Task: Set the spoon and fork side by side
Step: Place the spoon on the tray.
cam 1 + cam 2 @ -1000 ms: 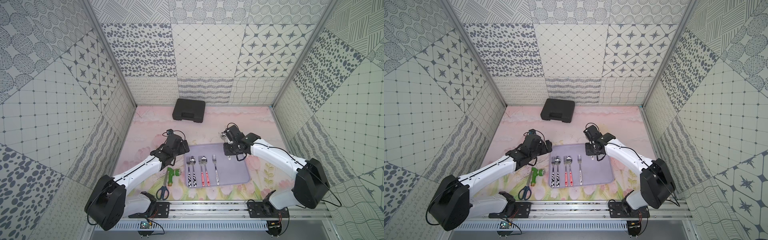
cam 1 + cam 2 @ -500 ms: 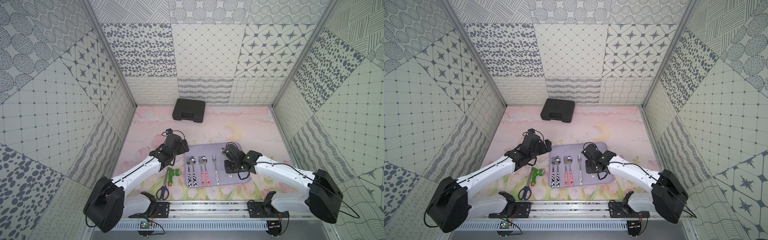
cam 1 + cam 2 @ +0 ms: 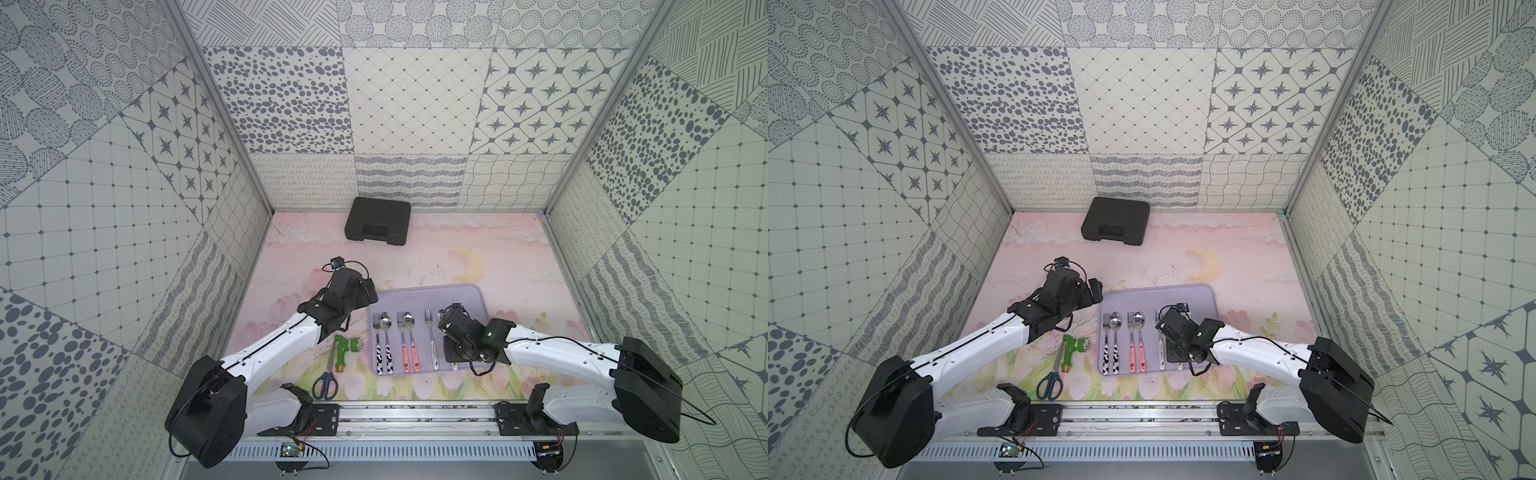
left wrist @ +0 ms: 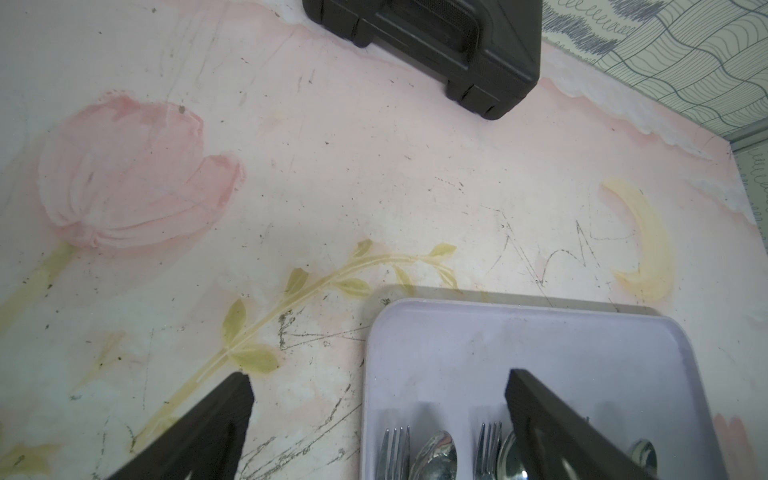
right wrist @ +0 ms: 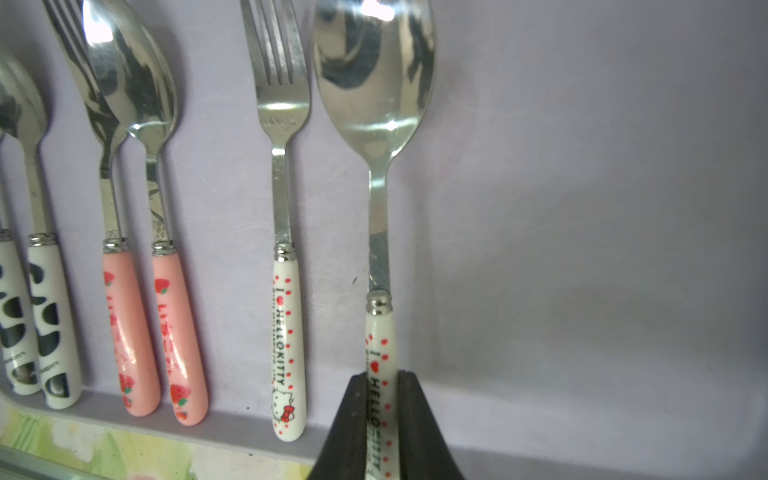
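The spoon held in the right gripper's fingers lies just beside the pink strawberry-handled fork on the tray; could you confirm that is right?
Not quite: the fork next to it is the white Hello Kitty fork, not the pink one. The right wrist view shows the spoon held in the fingers of the right gripper, just beside that fork on the tray.

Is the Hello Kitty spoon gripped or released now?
Gripped. The right wrist view shows the right end effector shut on the handle of the Hello Kitty spoon, beside the matching fork on the purple tray.
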You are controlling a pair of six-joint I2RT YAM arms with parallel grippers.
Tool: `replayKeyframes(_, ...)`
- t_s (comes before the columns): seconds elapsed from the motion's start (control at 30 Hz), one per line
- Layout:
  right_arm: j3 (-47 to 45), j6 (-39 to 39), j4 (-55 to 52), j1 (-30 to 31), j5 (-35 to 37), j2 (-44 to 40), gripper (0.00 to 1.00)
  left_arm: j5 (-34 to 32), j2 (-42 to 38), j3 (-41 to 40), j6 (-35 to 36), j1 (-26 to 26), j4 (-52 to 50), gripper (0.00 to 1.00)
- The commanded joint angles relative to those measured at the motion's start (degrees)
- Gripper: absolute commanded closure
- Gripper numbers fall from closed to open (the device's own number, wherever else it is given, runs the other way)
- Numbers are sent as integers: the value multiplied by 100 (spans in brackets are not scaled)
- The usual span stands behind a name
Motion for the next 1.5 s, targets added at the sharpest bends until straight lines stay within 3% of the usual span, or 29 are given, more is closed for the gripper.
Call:
replayKeyframes(0.0,-68,259,335,100,107,-14,97,-50,-21,-19,91,26,-88,0)
replayKeyframes(1.47,-481,538,703,180,103,423,97,-31,-24,-28,91,26,-75,0)
